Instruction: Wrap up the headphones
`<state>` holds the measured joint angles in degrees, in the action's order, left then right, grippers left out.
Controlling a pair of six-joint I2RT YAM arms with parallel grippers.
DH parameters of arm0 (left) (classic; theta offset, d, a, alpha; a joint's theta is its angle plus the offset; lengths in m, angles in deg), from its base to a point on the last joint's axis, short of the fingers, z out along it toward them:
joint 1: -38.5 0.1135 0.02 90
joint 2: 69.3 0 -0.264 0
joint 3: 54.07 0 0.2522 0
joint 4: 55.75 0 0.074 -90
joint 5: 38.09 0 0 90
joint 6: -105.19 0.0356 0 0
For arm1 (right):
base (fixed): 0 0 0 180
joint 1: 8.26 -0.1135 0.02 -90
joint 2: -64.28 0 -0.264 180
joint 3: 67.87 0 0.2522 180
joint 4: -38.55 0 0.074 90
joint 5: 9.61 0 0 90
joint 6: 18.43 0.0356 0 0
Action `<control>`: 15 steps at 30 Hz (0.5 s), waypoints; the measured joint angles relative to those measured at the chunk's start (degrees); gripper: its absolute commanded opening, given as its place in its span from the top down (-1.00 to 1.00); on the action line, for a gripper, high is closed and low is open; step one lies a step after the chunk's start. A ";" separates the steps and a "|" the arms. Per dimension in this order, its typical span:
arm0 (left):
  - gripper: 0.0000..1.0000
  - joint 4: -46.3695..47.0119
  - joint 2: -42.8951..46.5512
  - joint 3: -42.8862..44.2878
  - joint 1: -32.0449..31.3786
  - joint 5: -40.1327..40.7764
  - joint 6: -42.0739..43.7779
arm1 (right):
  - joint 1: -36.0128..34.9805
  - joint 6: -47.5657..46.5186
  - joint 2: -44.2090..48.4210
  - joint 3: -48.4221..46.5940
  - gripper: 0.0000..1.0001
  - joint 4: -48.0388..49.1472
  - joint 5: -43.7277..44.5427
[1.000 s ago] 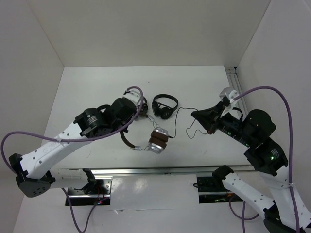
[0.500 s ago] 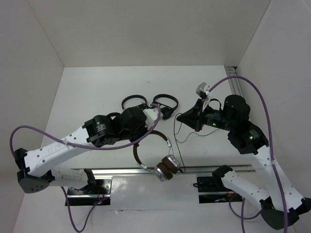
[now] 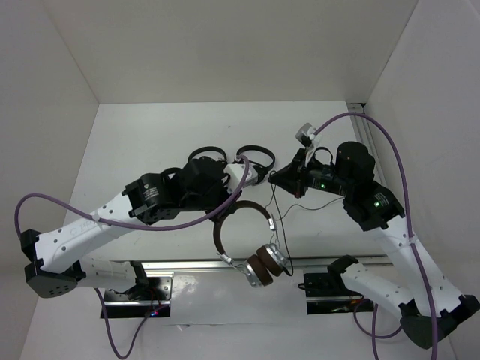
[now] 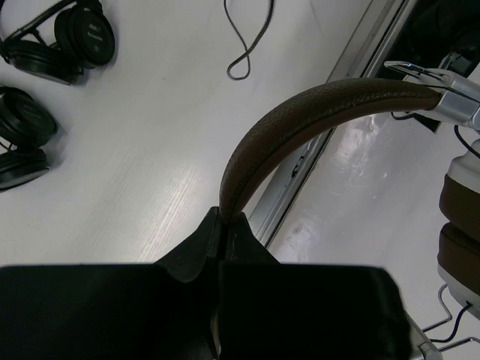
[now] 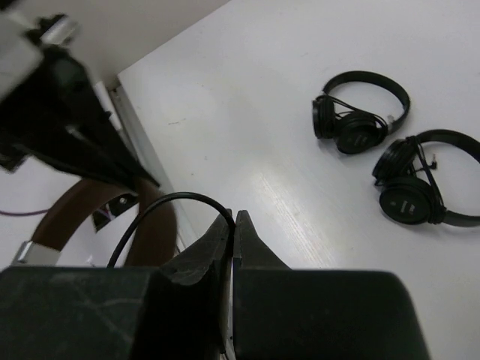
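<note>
**Both arms on one load, seen from above and from each wrist.** Your left gripper (image 4: pixel 225 219) is closed tight on the brown headband (image 4: pixel 315 112) of the headphones (image 3: pixel 251 206). It pinches the band near its middle. From there one side of the arc rises away from the fingers and curves over to the right, down to the earcups (image 3: pixel 264 264).

In the top view the earcups hang at the near side, over the metal rail (image 3: pixel 187 264) along the near edge of the desk (image 3: pixel 135 142). They appear to be clear of the surface.

Your right gripper (image 5: pixel 231 219) is also closed, with the thin black cable (image 5: pixel 169 201) caught between its fingers and nothing else in it.

**The relation that matters.** The right gripper sits far of the headband and slightly to the right of it, just beside the left gripper. From it the cable drops toward the near side, past the right end of the band, to the earcups. The cable therefore runs far to near, while the headband spans left to right across it. The left arm has the body of the headphones and the right arm has only the free line.

No turn of cable round the band can be made out. The winding probably has to come from carrying the right gripper around the band while the left holds it steady.

The two black headphones (image 5: pixel 360 112) lie on the desk on the far side, apart from the held pair but near both wrists.
</note>
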<state>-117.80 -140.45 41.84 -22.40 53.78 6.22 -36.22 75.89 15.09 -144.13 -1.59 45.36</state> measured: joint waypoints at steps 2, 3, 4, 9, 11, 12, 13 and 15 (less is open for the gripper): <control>1.00 0.13 0.00 1.31 0.00 -0.28 0.04 | 0.00 0.81 -1.27 -0.02 1.00 0.13 3.06; 1.00 0.20 0.00 1.81 0.00 -0.28 0.04 | 0.00 1.33 -1.97 -0.11 1.00 0.13 4.90; 1.00 0.37 0.00 2.29 0.00 -0.15 0.02 | 0.00 1.90 -2.93 -0.20 1.00 0.13 7.50; 1.00 0.90 0.00 3.65 0.00 1.79 -0.17 | -0.02 4.04 -7.58 -0.63 1.00 -0.44 16.50; 1.00 0.85 0.00 3.80 0.00 2.29 -0.20 | -0.02 4.48 -8.04 -0.96 1.00 -0.90 18.01; 1.00 0.79 -0.04 3.87 0.00 2.64 -0.17 | -0.02 4.68 -8.07 -1.29 1.00 -1.05 18.64; 1.00 0.70 -0.31 4.02 0.00 3.10 -0.22 | -0.02 4.83 -8.07 -1.70 1.00 -1.14 19.06; 1.00 0.35 -1.38 4.74 0.00 4.50 -0.28 | -0.02 5.01 -7.96 -2.69 1.00 -1.01 19.50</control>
<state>-117.45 -141.83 46.58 -22.40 58.28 5.94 -36.24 80.90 7.13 -146.82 -2.59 64.86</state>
